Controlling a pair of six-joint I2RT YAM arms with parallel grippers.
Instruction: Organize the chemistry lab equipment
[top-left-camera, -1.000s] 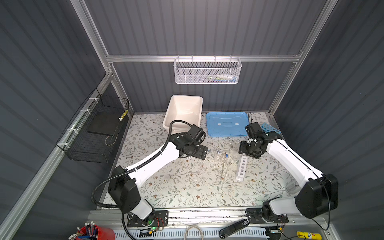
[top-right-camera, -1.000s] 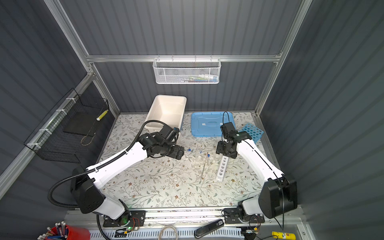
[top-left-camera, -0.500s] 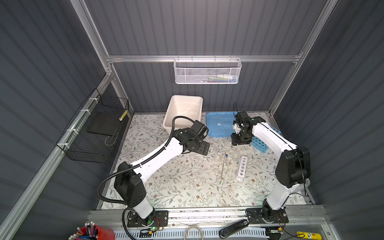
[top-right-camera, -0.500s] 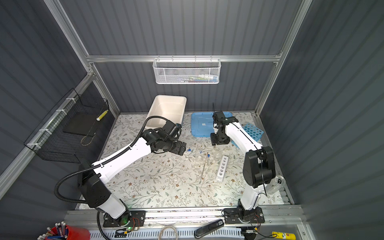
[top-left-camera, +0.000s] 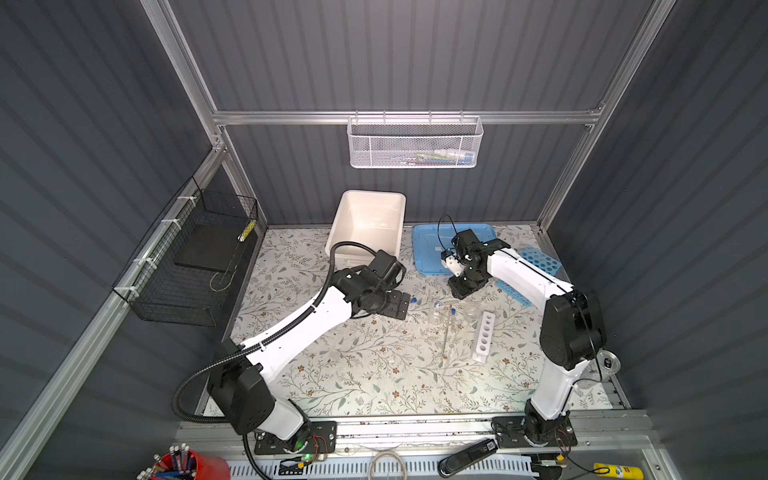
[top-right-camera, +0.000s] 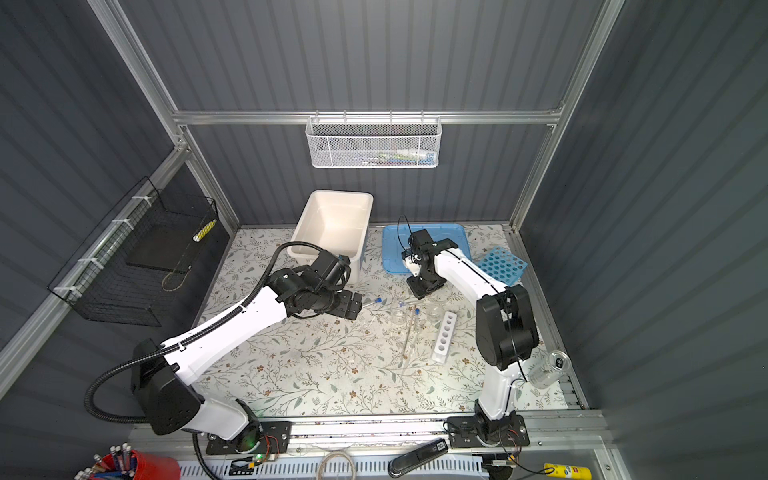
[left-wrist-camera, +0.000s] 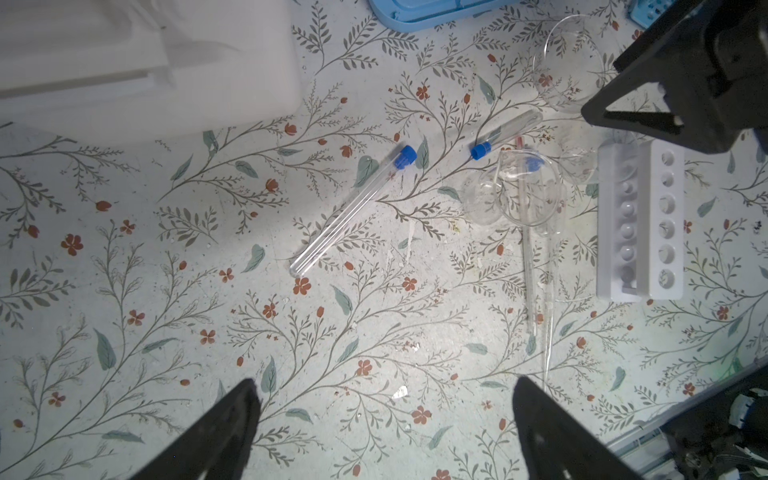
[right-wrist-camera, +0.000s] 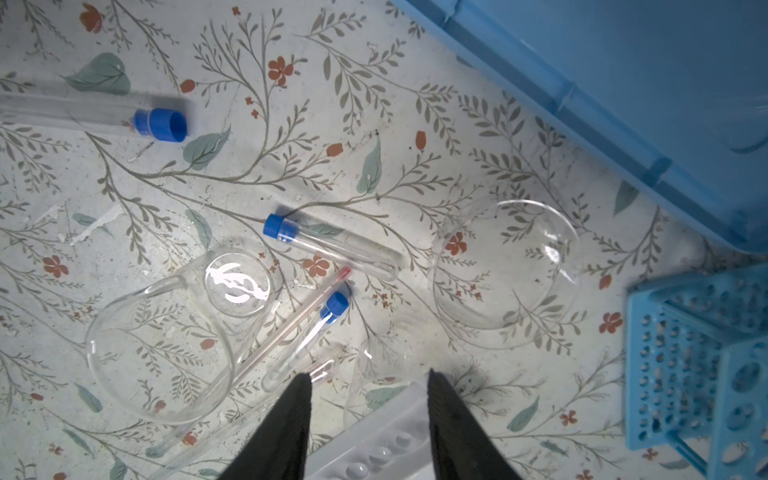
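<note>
Three blue-capped test tubes lie on the floral mat: one (left-wrist-camera: 353, 212) apart on the left, one (right-wrist-camera: 332, 245) beside the beakers, one (right-wrist-camera: 307, 336) next to the thin glass rod (right-wrist-camera: 291, 324). A clear flask (right-wrist-camera: 166, 332) lies on its side and a round beaker (right-wrist-camera: 505, 266) stands close by. The white tube rack (top-left-camera: 483, 336) is empty. The sky-blue rack (top-left-camera: 538, 266) is tipped at the right. My left gripper (top-left-camera: 397, 305) hovers wide open left of the tubes. My right gripper (right-wrist-camera: 368, 376) hangs over the glassware with its jaws apart and nothing between them.
A white tub (top-left-camera: 365, 220) and its blue lid (top-left-camera: 432, 249) stand at the back. A black wire basket (top-left-camera: 195, 257) hangs on the left wall, a white mesh basket (top-left-camera: 413, 143) on the back wall. A clear container stands at the right edge, a red pen cup (top-left-camera: 187, 467) in front.
My right arm swung left from the white rack's end, passed over the blue lid, and came down behind the glassware, its jaws narrowing. The left gripper barely shifted and opened slightly wider.
</note>
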